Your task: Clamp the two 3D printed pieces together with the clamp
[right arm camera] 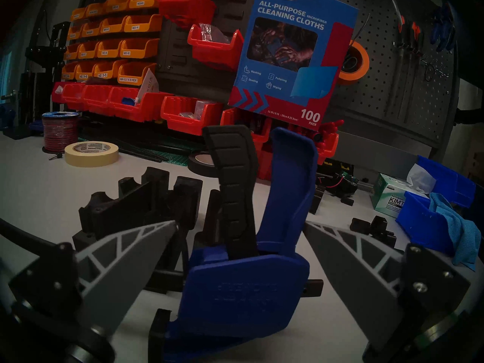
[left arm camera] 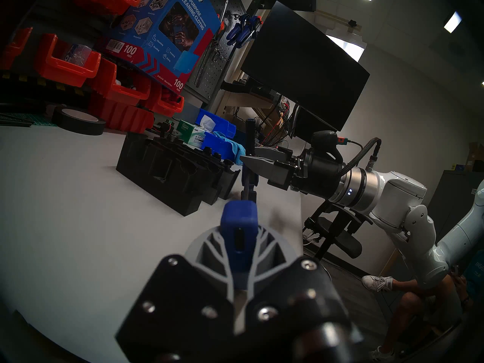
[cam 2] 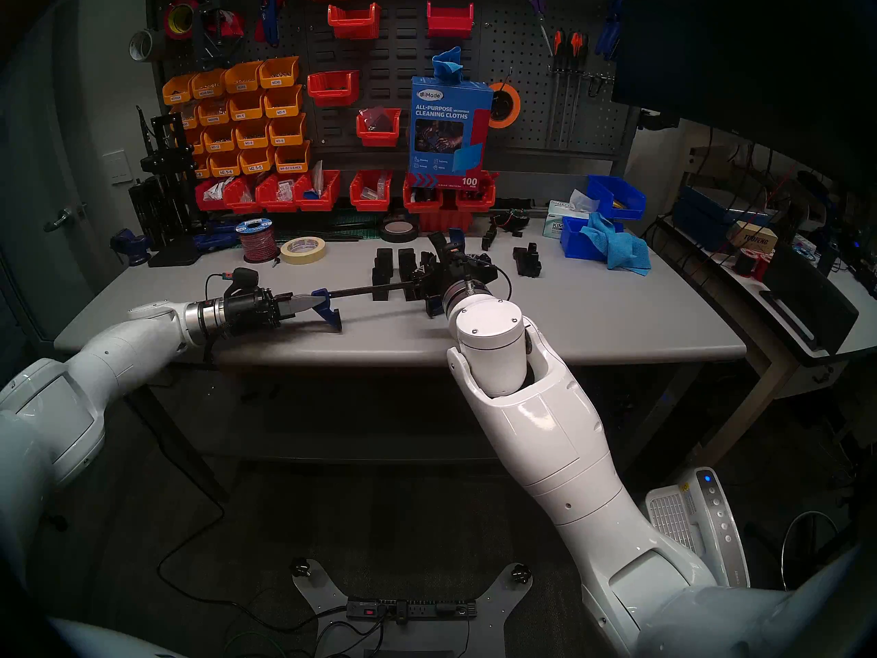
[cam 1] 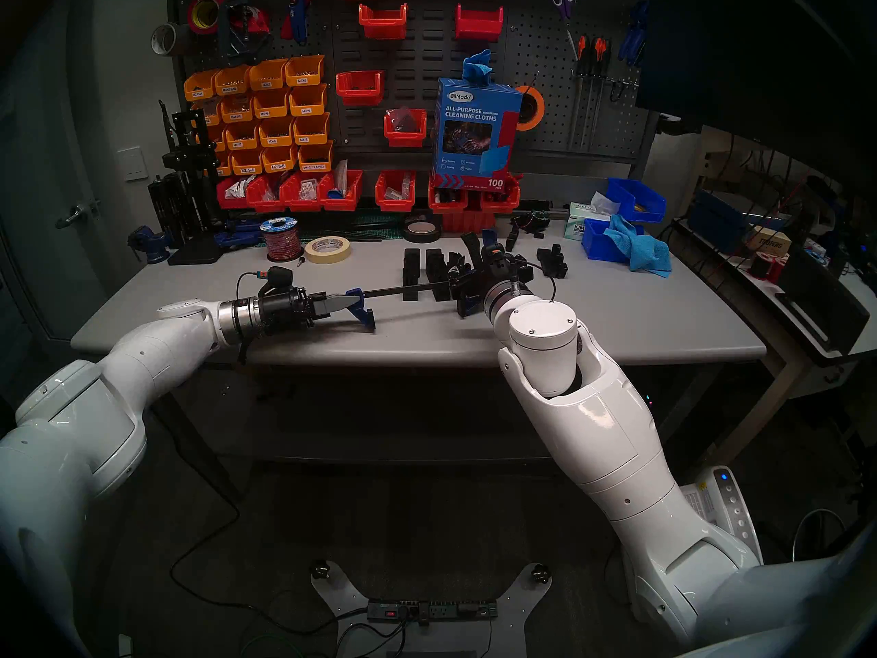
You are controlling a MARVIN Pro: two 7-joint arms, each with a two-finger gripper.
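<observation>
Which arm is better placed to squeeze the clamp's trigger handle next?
The right. The right gripper is open with its fingers on either side of the clamp's trigger handle. The left gripper is shut on the blue end jaw at the bar's far end.

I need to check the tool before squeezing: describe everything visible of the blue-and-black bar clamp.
The bar clamp has a thin black bar, two blue plastic jaws and an upright black trigger beside a blue handle. It lies across the grey table. The left gripper is shut on its end jaw; the open right gripper straddles its handle body.
</observation>
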